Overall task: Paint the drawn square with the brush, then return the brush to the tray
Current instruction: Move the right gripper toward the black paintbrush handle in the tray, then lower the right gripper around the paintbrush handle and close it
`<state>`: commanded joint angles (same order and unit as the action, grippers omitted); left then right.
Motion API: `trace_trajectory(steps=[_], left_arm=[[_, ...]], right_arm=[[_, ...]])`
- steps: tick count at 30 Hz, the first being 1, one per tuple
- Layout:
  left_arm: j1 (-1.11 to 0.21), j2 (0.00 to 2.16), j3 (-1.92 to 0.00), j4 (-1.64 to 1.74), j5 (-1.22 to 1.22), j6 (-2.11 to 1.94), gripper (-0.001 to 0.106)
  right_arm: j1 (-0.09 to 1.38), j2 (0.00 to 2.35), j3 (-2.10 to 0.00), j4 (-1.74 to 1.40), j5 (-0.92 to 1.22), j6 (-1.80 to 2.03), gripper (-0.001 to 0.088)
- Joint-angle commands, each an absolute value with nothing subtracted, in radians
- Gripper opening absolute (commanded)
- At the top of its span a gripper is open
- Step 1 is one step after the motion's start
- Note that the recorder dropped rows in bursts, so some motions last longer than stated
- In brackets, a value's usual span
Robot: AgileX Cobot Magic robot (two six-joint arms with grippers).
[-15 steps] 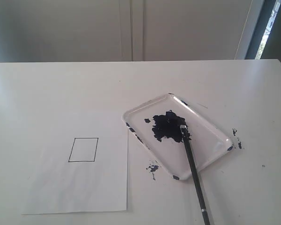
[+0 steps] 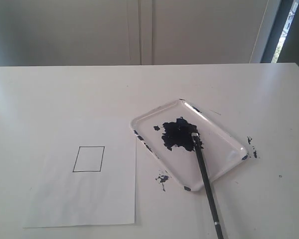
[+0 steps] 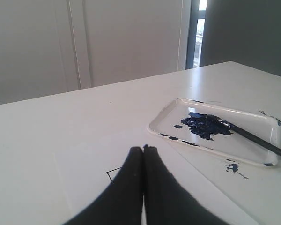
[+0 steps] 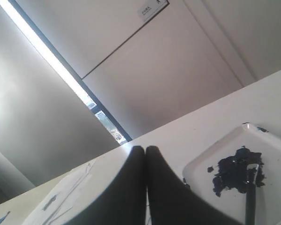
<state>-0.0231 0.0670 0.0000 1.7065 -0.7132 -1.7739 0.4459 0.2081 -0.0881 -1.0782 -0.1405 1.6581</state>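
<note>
We log left gripper (image 3: 143,149) and right gripper (image 4: 145,149) pinched closed, empty. The brush (image 2: 205,177) rests bristles in tray (image 2: 222,142), handle toward 5 o'clock; drawn square (image 2: 88,159) sits unpainted at tray's 9 o'clock

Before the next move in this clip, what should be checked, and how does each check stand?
1. Brush free to grasp: ok, bristles in the paint on the tray, handle overhanging its rim.
2. Drawn square unpainted: ok, bare outline.
3. Right gripper jaws open for grasping: not ok, shut, empty.
4. Left gripper empty: ok, jaws shut on nothing.
5. Bristles loaded with paint: cannot tell.
</note>
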Motion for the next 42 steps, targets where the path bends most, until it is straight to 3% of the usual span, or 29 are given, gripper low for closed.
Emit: trace_trajectory(steps=[6,15,27,39,42], left_arm=[[-0.023,0.067,0.0,1.706,-0.713,-1.774,0.0],[-0.023,0.067,0.0,1.706,-0.713,-1.774,0.0],[-0.023,0.067,0.0,1.706,-0.713,-1.774,0.0],[-0.023,0.067,0.0,1.706,-0.713,-1.774,0.0],[-0.023,0.067,0.0,1.706,-0.713,-1.774,0.0]], right_arm=[[0.34,0.74,-0.324,-1.244,-0.351,1.573,0.0],[0.335,1.054,-0.363,-1.443,-0.256,1.573,0.0],[0.343,1.332,-0.363,-1.495,-0.391,1.593,0.0],[0.343,1.368,-0.363,-1.429,-0.417,1.66,0.0002],[0.343,1.368,-0.366,-1.426,-0.417,1.651,0.0072]])
